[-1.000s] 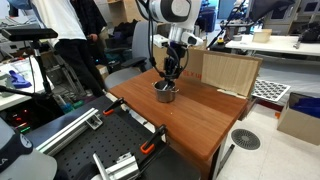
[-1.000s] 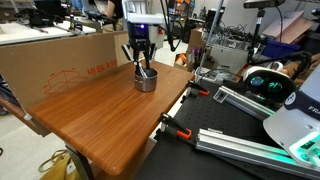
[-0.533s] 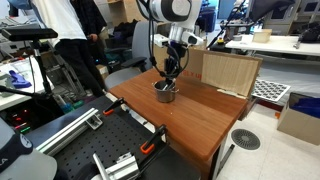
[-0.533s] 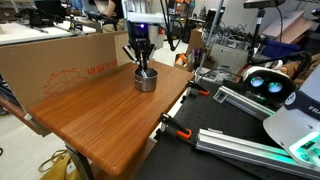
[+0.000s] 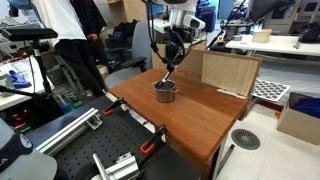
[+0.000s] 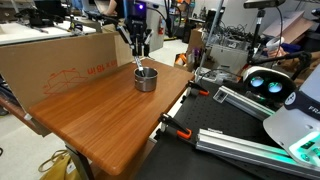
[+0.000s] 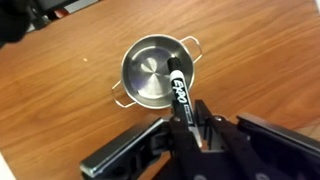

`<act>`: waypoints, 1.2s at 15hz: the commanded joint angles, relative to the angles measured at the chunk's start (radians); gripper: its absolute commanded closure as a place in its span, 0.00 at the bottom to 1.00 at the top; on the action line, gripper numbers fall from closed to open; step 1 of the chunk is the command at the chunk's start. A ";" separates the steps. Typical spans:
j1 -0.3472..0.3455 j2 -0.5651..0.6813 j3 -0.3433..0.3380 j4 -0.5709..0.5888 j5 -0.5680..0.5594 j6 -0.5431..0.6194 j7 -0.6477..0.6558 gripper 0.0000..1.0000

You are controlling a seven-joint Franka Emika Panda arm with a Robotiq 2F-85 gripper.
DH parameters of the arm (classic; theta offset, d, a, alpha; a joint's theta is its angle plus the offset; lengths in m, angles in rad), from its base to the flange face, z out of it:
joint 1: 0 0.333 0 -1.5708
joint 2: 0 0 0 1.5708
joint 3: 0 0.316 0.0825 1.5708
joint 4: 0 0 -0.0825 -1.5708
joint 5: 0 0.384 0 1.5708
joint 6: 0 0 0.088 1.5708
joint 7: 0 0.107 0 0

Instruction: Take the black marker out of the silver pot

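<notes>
**Marker (image 7: 180,92) gripped, lower end still in pot (image 7: 150,75)**

Judging by how things lie, the main step looks under way. The pincer (image 7: 186,135) is clamped on the upper end of the marker, which hangs tip-down below it. In the wrist view the inside of the pot is bare shiny metal with only the marker's lower end in it. The marker's lower end crosses the rim there because it is still down in the pot. In both exterior views the marker (image 5: 167,66) (image 6: 140,62) hangs over the pot (image 5: 165,92) (image 6: 146,79) and appears to reach down past its rim. The task sentence asks for no more than getting the marker out. What is left is to lift it out, and perhaps carry it off to one side and lay it down.

The desk (image 5: 195,118) is smooth brown wood, and the pot stands on it near the far edge. A large cardboard box (image 6: 60,62) stands just behind the pot. Orange-handled clamps (image 6: 176,128) grip the black table next to the desk.

The room looks like a busy lab. A person (image 5: 75,30) in dark clothes stands beside the desk. Metal rails and other equipment sit around the desk, and more benches stand further back.
</notes>
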 commanded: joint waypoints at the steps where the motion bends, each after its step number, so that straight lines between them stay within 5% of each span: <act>1: -0.039 -0.127 0.043 -0.067 0.085 -0.044 -0.120 0.95; 8: -0.008 -0.107 0.083 -0.022 0.150 -0.275 -0.149 0.95; 18: 0.029 0.178 0.112 0.148 0.154 -0.288 -0.067 0.95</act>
